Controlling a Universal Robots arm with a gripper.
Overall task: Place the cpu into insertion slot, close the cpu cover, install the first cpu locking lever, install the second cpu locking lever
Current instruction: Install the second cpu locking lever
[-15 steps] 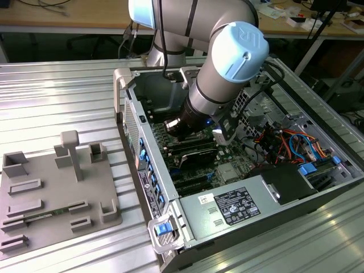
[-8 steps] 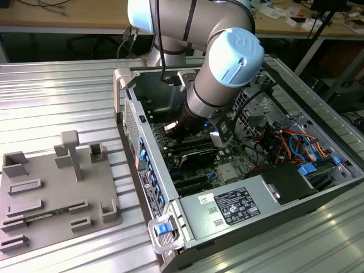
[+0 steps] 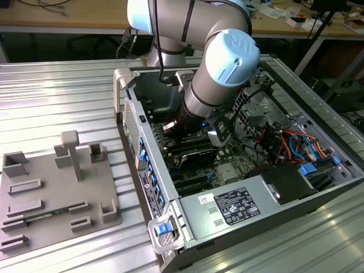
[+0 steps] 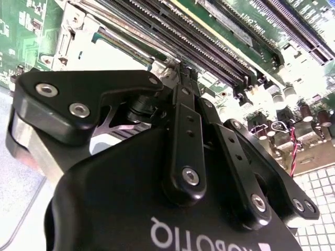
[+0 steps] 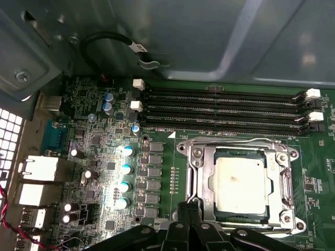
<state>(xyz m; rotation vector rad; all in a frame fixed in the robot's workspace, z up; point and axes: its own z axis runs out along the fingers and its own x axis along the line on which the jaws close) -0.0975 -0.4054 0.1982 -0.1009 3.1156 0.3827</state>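
Note:
In the first wrist view the cpu (image 5: 241,180), a pale silver square, lies in the insertion slot (image 5: 287,215) on the green motherboard. The cpu cover (image 5: 246,150), a silver frame, lies flat around it. A thin metal lever (image 5: 287,180) runs along one side of the cover. My gripper (image 5: 188,210) has its black fingers shut together, and the tips sit right at a corner of the socket frame. Nothing shows between them. The second wrist view has the gripper (image 4: 182,72) with its tips down at the metal socket edge. In the exterior view the arm reaches down into the open computer case (image 3: 128,102).
Long black memory slots (image 5: 225,110) run beside the socket, with capacitors (image 5: 125,175) on its other side. In the exterior view a grey power supply box (image 3: 233,207) and bundled cables (image 3: 296,145) crowd the case. A grey fixture plate (image 3: 57,193) lies at the exterior view's left.

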